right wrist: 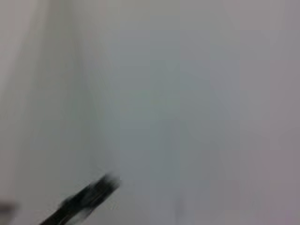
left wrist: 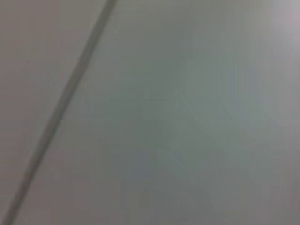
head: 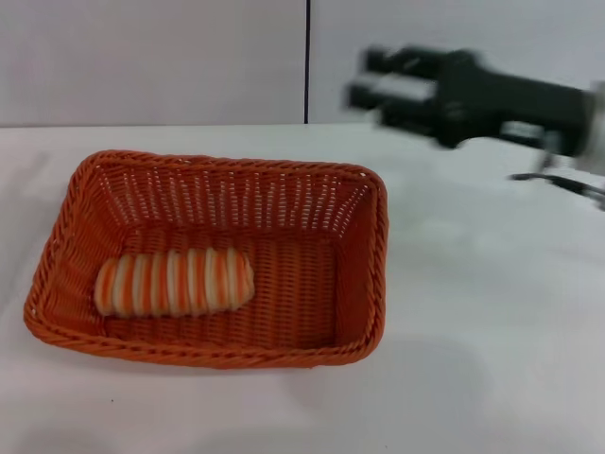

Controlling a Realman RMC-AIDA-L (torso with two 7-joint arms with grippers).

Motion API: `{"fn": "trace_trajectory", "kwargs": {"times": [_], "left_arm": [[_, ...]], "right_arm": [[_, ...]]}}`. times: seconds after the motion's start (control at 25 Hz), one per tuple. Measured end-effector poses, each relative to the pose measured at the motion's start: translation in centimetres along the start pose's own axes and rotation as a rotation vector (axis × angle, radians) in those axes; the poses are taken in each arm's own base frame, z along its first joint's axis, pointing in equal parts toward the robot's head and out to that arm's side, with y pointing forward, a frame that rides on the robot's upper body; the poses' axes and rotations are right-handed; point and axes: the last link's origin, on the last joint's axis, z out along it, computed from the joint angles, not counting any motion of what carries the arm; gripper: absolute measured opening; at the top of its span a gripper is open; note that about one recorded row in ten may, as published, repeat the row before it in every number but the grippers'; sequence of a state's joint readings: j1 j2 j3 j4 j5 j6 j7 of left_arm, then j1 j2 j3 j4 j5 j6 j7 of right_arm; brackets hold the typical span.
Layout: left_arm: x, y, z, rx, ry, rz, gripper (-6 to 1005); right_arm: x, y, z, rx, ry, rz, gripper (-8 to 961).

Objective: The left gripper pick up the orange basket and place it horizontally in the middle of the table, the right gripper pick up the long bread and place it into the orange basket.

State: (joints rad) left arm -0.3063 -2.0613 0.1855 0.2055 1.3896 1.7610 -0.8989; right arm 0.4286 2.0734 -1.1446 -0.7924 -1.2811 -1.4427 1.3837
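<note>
The orange basket point(head: 213, 255) lies lengthwise across the white table point(head: 492, 322), left of centre in the head view. Inside it, on the left part of its floor, rests the long bread point(head: 175, 281), tan with orange and cream stripes. My right gripper point(head: 364, 78) hovers high at the back right, above and behind the basket's far right corner. It is open, holds nothing and is smeared by motion. In the right wrist view only a blurred dark finger point(right wrist: 86, 200) shows against a pale surface. The left gripper is out of view.
A grey back wall with a dark vertical seam point(head: 307, 61) stands behind the table. The same kind of seam point(left wrist: 61, 108) crosses the left wrist view. Bare white tabletop lies to the right of and in front of the basket.
</note>
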Motion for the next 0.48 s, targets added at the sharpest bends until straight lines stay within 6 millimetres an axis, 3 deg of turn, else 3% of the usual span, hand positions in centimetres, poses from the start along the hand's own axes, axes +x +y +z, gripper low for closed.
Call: {"fn": "trace_trajectory", "kwargs": {"times": [0.12,0.16,0.2,0.24,0.28,0.32,0.4,0.44,0.48], "left_arm": [[0.8,-0.8,-1.1,0.069,0.044,0.027,602],[1.4,-1.5,-2.2,0.149,0.089,0.057,602],[1.4,-1.5,-2.2,0.149,0.089,0.057,602],[1.5,-1.7,-2.7,0.186,0.109,0.072,602],[1.6,-1.9,-3.1,0.218,0.126,0.084,602],[1.7,-2.1,-3.7,0.261,0.147,0.109,602],[1.7,-2.2,-4.2,0.303,0.165,0.135,603],[1.7,-2.3,-4.8,0.35,0.182,0.168,603],[1.7,-2.3,-4.8,0.35,0.182,0.168,603]], "right_arm": [[0.3,-0.2,-1.7,0.06,-0.062,-0.018,597],[0.9,-0.6,-5.1,0.183,-0.152,-0.043,597],[0.9,-0.6,-5.1,0.183,-0.152,-0.043,597],[1.5,-0.9,-8.6,0.326,-0.228,-0.077,597],[1.5,-0.9,-8.6,0.326,-0.228,-0.077,597],[1.8,-1.1,-10.2,0.395,-0.267,-0.091,597],[2.3,-1.1,-13.7,0.552,-0.369,-0.119,597],[2.4,-0.7,-16.9,0.688,-0.486,-0.143,597],[2.4,-0.7,-16.9,0.688,-0.486,-0.143,597]]}}
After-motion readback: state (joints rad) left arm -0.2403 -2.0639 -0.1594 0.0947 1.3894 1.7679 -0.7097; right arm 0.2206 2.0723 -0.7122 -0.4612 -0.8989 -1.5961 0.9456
